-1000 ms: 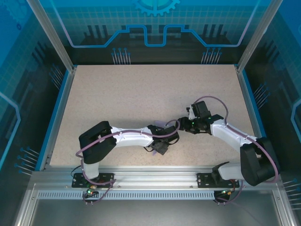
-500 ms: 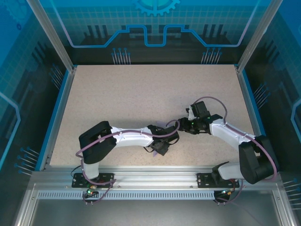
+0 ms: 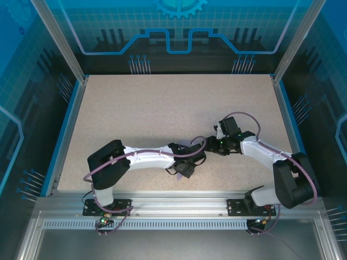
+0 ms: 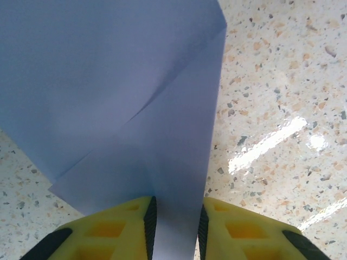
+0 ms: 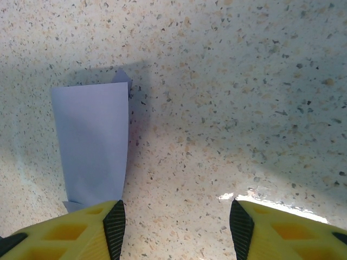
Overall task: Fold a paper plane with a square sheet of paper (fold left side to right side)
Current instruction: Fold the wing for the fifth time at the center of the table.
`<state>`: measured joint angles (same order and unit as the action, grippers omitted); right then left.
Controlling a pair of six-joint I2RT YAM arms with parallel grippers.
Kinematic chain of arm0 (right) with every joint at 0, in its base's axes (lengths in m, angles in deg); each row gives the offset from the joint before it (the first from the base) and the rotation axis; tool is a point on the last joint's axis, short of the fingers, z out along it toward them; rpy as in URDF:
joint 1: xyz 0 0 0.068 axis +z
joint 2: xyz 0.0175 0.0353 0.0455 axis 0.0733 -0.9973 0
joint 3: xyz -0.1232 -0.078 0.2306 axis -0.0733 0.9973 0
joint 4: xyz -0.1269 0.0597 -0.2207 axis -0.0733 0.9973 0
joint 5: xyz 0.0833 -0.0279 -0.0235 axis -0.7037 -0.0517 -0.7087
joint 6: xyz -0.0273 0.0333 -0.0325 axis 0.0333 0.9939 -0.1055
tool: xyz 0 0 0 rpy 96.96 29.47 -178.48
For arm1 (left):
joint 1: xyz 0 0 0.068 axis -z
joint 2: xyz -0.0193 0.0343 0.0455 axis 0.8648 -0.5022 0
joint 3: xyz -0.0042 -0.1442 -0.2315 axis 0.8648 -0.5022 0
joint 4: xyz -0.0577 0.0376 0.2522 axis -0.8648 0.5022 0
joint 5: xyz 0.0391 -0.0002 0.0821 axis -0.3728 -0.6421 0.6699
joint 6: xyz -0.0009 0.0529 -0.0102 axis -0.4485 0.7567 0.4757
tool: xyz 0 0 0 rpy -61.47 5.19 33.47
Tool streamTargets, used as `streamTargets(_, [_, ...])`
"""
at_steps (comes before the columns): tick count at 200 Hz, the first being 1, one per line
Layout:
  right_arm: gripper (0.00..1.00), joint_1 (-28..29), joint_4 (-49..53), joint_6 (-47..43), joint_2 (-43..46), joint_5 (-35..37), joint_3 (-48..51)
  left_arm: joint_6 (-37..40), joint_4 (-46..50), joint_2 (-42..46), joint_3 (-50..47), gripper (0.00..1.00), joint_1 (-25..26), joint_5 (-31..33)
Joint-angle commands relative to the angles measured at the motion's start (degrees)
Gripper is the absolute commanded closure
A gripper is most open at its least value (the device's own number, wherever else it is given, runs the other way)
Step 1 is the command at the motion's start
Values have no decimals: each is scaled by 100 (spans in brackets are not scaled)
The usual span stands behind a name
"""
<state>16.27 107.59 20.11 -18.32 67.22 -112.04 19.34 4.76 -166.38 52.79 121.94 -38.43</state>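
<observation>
The folded sheet of paper (image 4: 135, 108) is lying on the table (image 5: 244, 81), near five o'clock of centre. The left gripper (image 4: 175, 216), jaws narrowly parted, is straddling it, apparently creasing. The right gripper (image 5: 176, 222) is hovering half-open and empty. The next move probably calls for pressing along the fold.

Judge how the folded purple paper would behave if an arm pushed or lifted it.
Probably floppy: the paper shows thin, overlapping layers with a diagonal fold. Likely light, so a push might slide it across the glossy table rather than buckle it. Lifted by one edge, so thin a sheet would probably droop.
</observation>
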Motion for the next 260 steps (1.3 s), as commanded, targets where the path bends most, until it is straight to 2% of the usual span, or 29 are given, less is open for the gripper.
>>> streamTargets(1, [44, -43, 110, -83, -74, -127, -70, -148, 79, 186, -69, 71, -20, 73])
streamTargets(72, [44, -34, -111, -118, -127, -374, -51, -180, 24, 178, -114, 85, -51, 2])
streamTargets(190, [43, -17, -1256, 52, 374, -1049, 747, -1162, -2624, 1379, -1909, 88, -1152, -2350])
streamTargets(229, [43, 125, -1997, 344, 517, -1223, 1163, -1746, -3735, 1472, -2529, 90, -1548, -2971])
streamTargets(260, [43, 404, -2366, 480, 387, -1126, 1265, -2034, -4267, 1451, -2837, 93, -1690, -3147])
